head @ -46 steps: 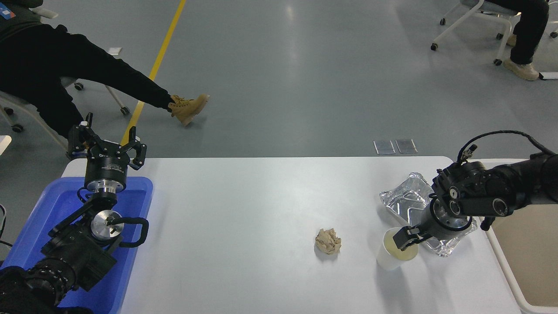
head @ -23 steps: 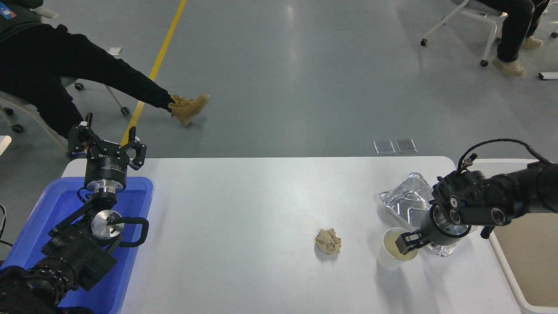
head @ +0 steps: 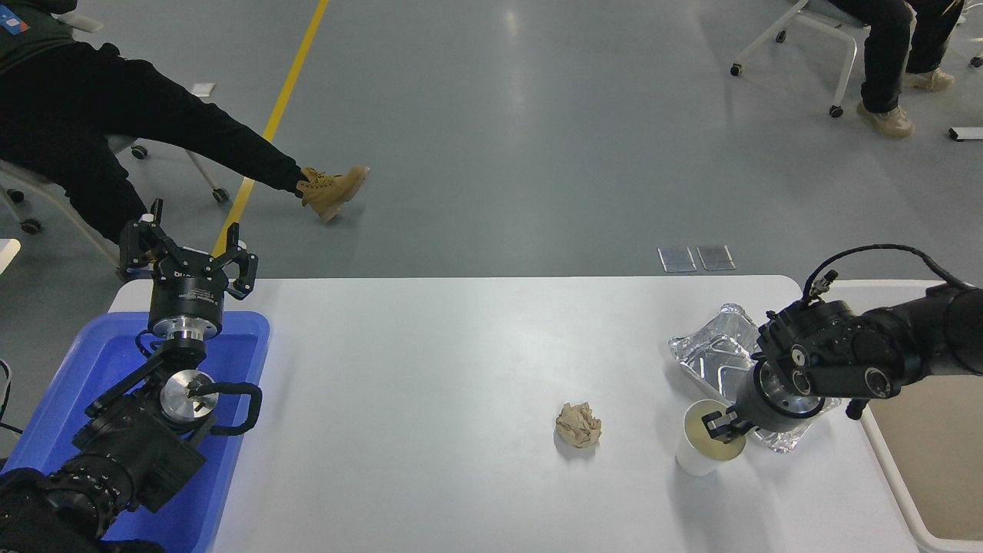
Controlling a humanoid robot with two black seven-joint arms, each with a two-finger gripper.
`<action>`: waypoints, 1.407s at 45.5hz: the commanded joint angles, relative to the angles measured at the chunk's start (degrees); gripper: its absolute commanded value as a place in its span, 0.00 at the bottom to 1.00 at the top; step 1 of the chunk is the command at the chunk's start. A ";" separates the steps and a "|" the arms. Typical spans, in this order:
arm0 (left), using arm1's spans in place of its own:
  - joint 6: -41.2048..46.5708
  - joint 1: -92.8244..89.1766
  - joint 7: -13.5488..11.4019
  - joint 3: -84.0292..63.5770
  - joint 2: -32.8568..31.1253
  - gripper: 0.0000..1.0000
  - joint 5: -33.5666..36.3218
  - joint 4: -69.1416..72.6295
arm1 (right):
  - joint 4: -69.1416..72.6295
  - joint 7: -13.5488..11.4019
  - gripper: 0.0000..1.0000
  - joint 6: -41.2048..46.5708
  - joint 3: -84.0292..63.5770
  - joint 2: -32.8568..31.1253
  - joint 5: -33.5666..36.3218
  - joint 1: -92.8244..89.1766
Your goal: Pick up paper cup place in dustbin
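Note:
The paper cup (head: 700,453) stands upright on the white table (head: 430,361) at the right, its cream inside showing. My right gripper (head: 726,427) reaches in from the right edge and is shut on the cup's right rim, with one finger inside the cup. The dustbin (head: 888,461) is a beige bin with a pale rim at the table's right edge, partly cut off by the picture, to the right of the cup. My left gripper (head: 189,247) is parked open at the lower left.
A shiny foil tray (head: 718,352) lies just behind the cup, under my right wrist. A crumpled brown paper ball (head: 577,425) lies left of the cup. A blue plastic tray (head: 92,369) sits under my left arm. People sit beyond the table at both top corners.
My right gripper has closed on the cup's rim, and the cup has shifted a little to the right with it. The person at the top right has moved their legs.

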 commanded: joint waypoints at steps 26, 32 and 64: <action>0.02 0.00 0.00 0.00 0.09 0.99 -0.02 0.00 | 26.37 3.83 0.00 22.04 -21.44 -9.14 11.51 57.16; -0.07 0.00 0.00 0.00 0.00 0.99 -0.02 0.00 | 26.20 3.92 0.00 23.11 -23.12 -9.23 12.30 63.40; 0.02 0.00 0.00 0.00 0.09 0.99 -0.02 0.00 | -21.94 2.95 0.00 21.45 -14.79 -26.01 21.87 38.22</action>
